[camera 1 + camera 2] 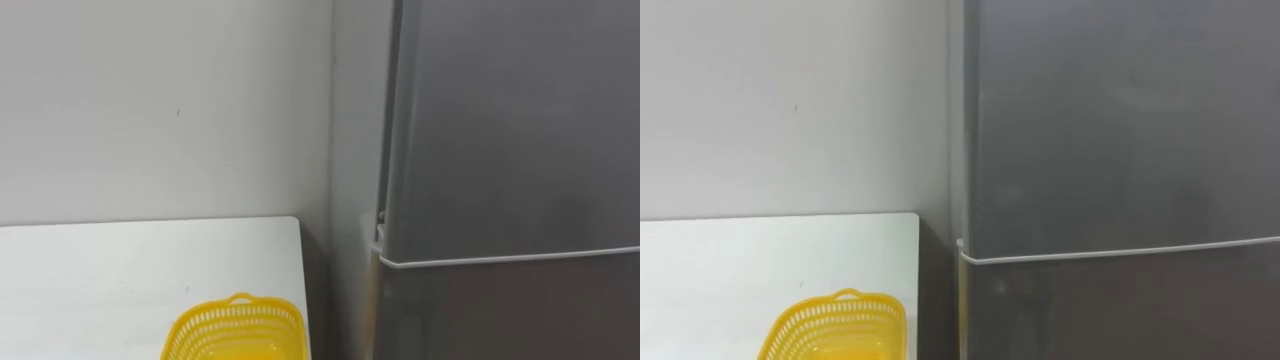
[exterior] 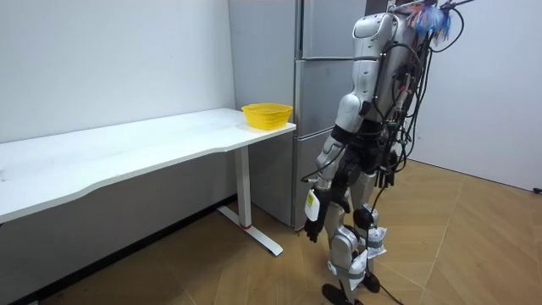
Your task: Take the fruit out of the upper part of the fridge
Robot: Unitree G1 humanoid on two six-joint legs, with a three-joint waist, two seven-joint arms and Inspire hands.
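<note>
Robot faces a fridge [image 2: 318, 102] whose upper door [image 1: 510, 130] is shut — the thing to fetch is hidden inside. Its left hand [image 2: 312, 225] hangs low, fingers impossible to make out. A yellow basket [image 1: 235, 330] waits on the table [image 1: 120, 270] — likely to receive it.

Fridge [image 1: 510, 130] is reading flat mid-grey across the right half of the eye views, with the side panel coming out a shade lighter. A thin pale strip [image 1: 500, 260] is running across it at lower right. Basket [image 1: 235, 325] at bottom centre is showing bright yellow, with an open lattice weave on its walls and a plain band along the rim. Table [image 1: 120, 280] at lower left is showing plain white. Wall [image 1: 150, 100] at upper left is reading off-white with one tiny dark speck. In the room view, floor [image 2: 254, 275] along the bottom is showing warm brown wood in herringbone.
</note>
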